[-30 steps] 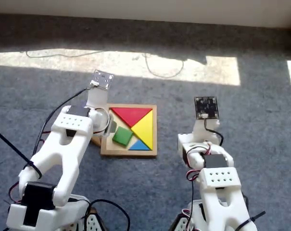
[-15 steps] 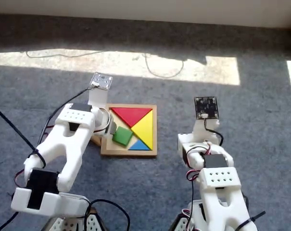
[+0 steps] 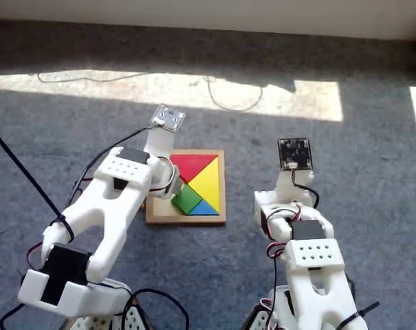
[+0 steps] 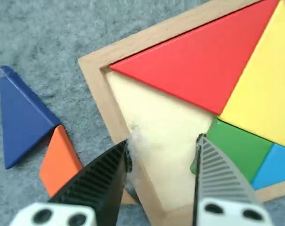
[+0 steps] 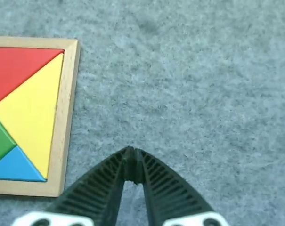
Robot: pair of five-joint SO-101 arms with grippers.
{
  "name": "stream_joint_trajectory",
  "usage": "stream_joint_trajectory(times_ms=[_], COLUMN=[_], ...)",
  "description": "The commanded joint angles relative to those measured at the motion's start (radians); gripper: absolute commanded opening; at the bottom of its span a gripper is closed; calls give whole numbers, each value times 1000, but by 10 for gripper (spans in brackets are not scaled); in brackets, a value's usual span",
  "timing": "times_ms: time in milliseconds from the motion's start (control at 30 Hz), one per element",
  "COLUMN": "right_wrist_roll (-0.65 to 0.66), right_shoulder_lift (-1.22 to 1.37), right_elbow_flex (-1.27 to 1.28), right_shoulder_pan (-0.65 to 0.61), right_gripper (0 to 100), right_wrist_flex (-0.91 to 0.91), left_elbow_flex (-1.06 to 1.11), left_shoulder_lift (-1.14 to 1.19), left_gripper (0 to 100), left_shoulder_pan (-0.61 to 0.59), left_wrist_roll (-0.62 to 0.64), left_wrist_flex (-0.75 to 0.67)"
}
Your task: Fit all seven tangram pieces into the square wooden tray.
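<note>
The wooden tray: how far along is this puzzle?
About halfway. Done: the red triangle, yellow triangle, green square and light blue triangle lie in the tray. In hand: nothing; the left gripper hangs over the tray's bare corner, fingers open, and the right gripper is shut over the carpet. Left: the dark blue triangle and orange piece lie on the carpet beside the tray.

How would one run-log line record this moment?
left gripper open over tray | right gripper shut over carpet | pieces in: red, yellow, green, light blue | pieces out: dark blue, orange
</note>
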Motion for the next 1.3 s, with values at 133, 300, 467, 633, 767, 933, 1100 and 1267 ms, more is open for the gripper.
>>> stream_joint_trajectory(times_ms=[133,300,467,633,767,933,1100,1267], right_wrist_roll=[0,0,0,0,0,0,0,0], right_shoulder_lift=[-16,-16,-16,-16,-16,-16,-16,-16], right_elbow_flex=[-5,-4,-4,-4,-4,-2,-2,-2], right_shoulder_pan=[5,5,5,5,5,5,5,5], right_gripper=[10,10,10,10,10,10,10,10], right_wrist_flex=[-21,-21,-21,-21,-21,-21,-21,-21], left_elbow_flex=[-45,-38,-44,-45,-31,30,122,193], left_shoulder_lift=[-56,-154,-363,-461,-461,-461,-461,-461], left_gripper=[224,224,225,225,226,226,226,226], left_shoulder_pan=[38,-1,-85,-209,-292,-346,-331,-254], left_wrist_roll=[-5,-5,-6,-12,-107,-184,-207,-374], left_wrist_flex=[15,41,152,216,232,226,221,172])
